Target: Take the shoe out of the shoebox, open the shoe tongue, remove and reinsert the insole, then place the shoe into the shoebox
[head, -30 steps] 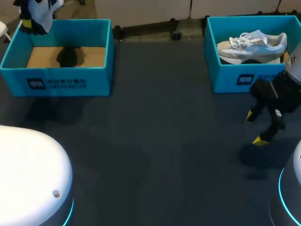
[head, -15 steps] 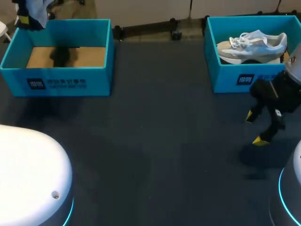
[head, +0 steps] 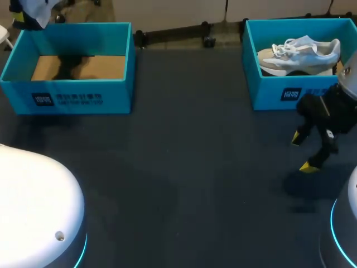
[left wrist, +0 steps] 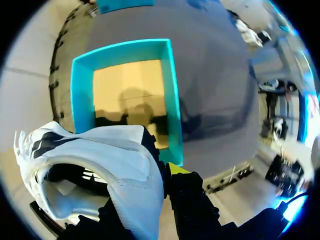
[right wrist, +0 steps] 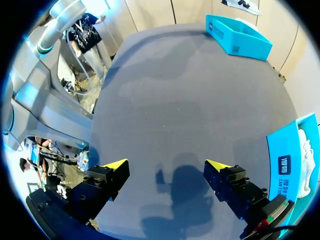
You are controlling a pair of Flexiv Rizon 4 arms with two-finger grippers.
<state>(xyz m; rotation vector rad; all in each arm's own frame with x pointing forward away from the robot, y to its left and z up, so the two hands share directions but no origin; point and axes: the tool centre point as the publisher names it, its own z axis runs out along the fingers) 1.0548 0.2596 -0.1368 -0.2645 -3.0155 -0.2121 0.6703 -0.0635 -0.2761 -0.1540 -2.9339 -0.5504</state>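
My left gripper, clamped on the white black-striped sneaker, has lifted it clear of the teal cardboard shoebox — tongue next; right gripper gapes, idle.

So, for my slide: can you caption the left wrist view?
Left hand holds the white shoe, with the empty shoebox below.

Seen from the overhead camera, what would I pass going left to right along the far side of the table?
Empty blue shoebox → bare dark table → second blue shoebox with a white shoe inside.
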